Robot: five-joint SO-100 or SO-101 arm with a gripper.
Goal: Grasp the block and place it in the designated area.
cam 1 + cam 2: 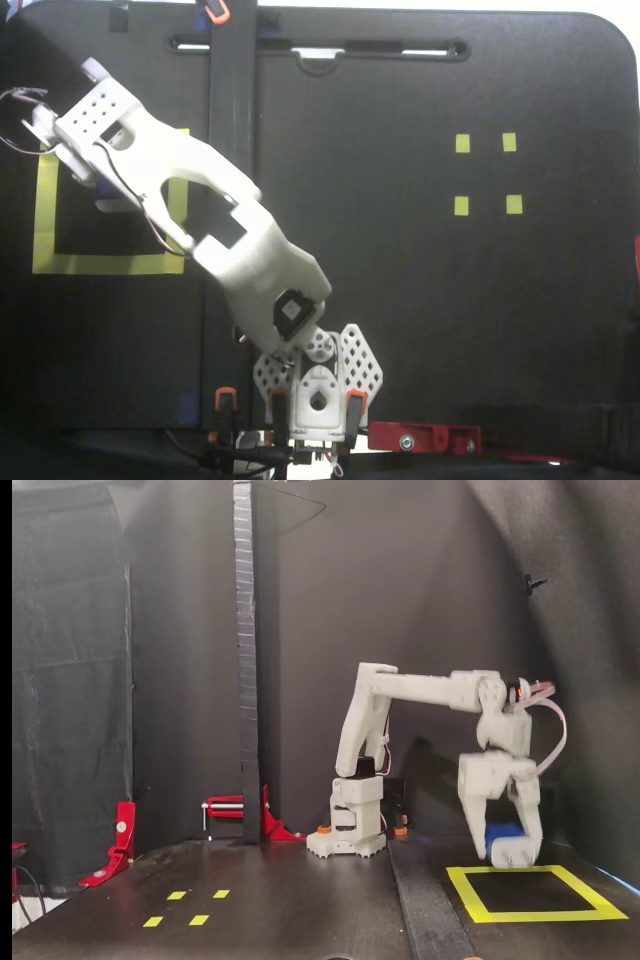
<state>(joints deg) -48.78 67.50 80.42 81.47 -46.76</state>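
Note:
In the side-on fixed view the block [501, 832], small and dark blue, sits between the white fingers of my gripper [500, 852], which is shut on it. The gripper hangs low, just above the far edge of the designated area [535, 916], a square of yellow tape with a black inside. Whether the block touches the floor cannot be told. In the top-down fixed view the arm's wrist [97, 128] reaches over the far side of the designated area [108, 263] and hides most of both the fingers and the block.
Four tiny yellow markers [486, 173] lie on the other side, also visible low left in the side view as markers [187, 906]. A tall black post [245, 660] with a red clamp [238, 810] stands beside the arm's base [347, 840]. A red bracket [121, 838] sits far left.

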